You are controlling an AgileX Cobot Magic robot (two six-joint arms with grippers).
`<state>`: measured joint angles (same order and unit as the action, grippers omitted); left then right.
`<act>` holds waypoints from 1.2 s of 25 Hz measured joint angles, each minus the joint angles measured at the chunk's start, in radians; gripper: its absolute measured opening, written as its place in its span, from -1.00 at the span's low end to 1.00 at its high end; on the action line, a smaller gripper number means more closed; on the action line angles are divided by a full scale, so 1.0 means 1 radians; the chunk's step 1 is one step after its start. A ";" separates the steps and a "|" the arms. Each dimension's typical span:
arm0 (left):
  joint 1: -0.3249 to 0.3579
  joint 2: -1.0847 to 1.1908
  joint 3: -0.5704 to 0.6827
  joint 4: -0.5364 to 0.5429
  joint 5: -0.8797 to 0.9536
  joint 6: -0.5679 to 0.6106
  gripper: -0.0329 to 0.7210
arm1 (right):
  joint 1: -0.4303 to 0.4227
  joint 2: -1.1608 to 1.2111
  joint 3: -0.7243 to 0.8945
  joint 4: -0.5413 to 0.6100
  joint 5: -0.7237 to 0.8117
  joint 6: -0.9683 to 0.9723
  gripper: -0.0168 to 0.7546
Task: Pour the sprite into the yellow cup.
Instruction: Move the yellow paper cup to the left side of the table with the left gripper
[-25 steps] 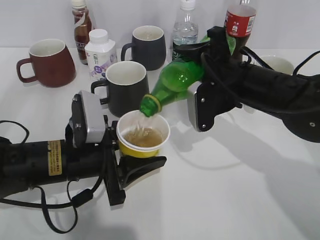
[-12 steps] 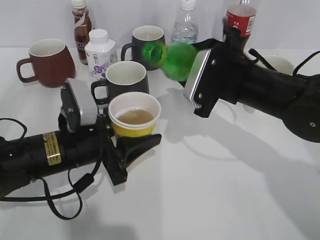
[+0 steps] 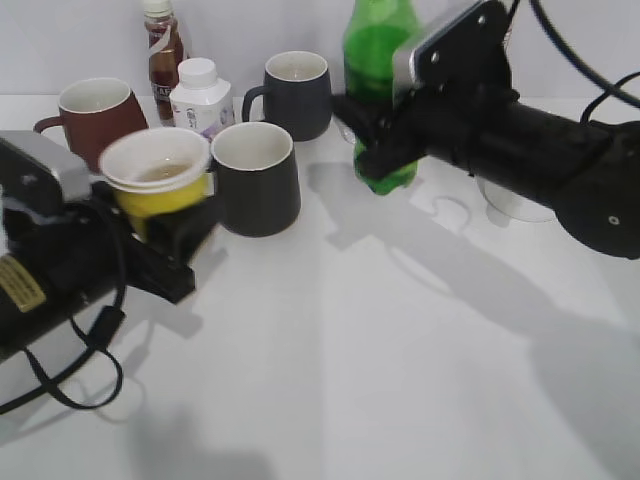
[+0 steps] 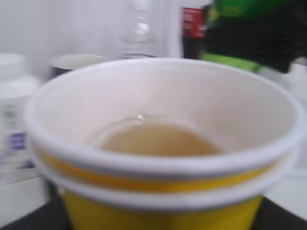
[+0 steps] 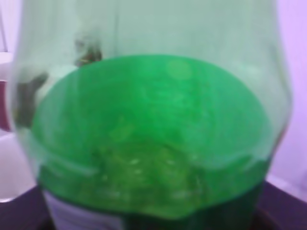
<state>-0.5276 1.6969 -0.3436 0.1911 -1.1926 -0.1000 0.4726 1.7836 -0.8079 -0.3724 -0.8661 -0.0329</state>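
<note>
A lab-style test bench: bare white table point(image 3: 380, 380), blank white wall, staged mugs point(image 3: 255, 175) and drink bottles point(image 3: 163, 45).

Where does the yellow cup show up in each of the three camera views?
Exterior view: yellow cup at left, held in the left arm's jaws, beside a dark mug.
Left wrist view: cup fills the picture.
Right wrist view: not in it.
Shared landmark: the green bottle, top right in the left wrist view, filling the right wrist view.

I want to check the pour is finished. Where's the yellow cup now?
The yellow cup sits far left in the exterior view, held by the left gripper, just left of the nearer dark mug and holding pale liquid.
</note>
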 joint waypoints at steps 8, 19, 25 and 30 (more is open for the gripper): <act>0.001 -0.021 0.014 -0.319 -0.005 0.144 0.20 | 0.000 0.042 -0.018 0.186 -0.012 0.049 0.20; 0.194 0.053 -0.011 -0.303 -0.005 0.174 0.20 | 0.000 0.100 -0.018 0.244 -0.017 0.053 0.20; 0.243 0.177 -0.120 -0.232 -0.005 0.174 0.20 | 0.000 0.111 -0.018 0.247 -0.017 0.053 0.20; 0.243 0.289 -0.197 -0.185 -0.005 0.174 0.20 | 0.000 0.111 -0.018 0.248 -0.018 0.052 0.20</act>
<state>-0.2847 1.9863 -0.5407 0.0057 -1.1978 0.0740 0.4726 1.8946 -0.8261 -0.1248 -0.8845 0.0187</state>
